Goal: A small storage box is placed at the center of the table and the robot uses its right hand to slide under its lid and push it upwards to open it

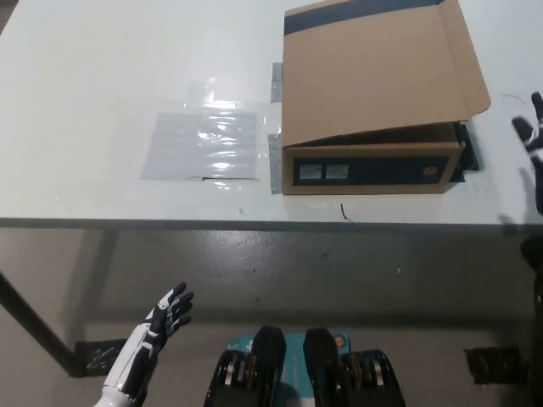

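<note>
Table (102, 85): white, wide, fills the upper part of the head view; front edge runs across the middle, floor below. Serves as the fixed work surface, so the box cannot drop away when pushed from beneath the lid.

Storage box (373, 170): brown cardboard, set right of the picture's centre, close to the front edge of the table, dark printed front face toward the robot. Placed near that edge, presumably to keep it within arm's reach.

Lid (377, 72): large cardboard flap, hinged at the left side, lying sloped over the box. Front edge raised slightly at the right, leaving a dark gap above the front wall. Judged the natural entry point for sliding in from the right. Not yet opened.

Clear plastic sheet (204, 144): flat on the table, left of the box, just beside it. No part in the task.

Right hand (530, 136): black, at the right picture edge, beside the box's right end but apart from it, mostly cut off by the frame. Fingers apart, holding nothing. Judged to be in approach, lined up level with the lid gap.

Left hand (165, 314): white, lower left, below table level, fingers spread, empty, resting clear of the work.
</note>
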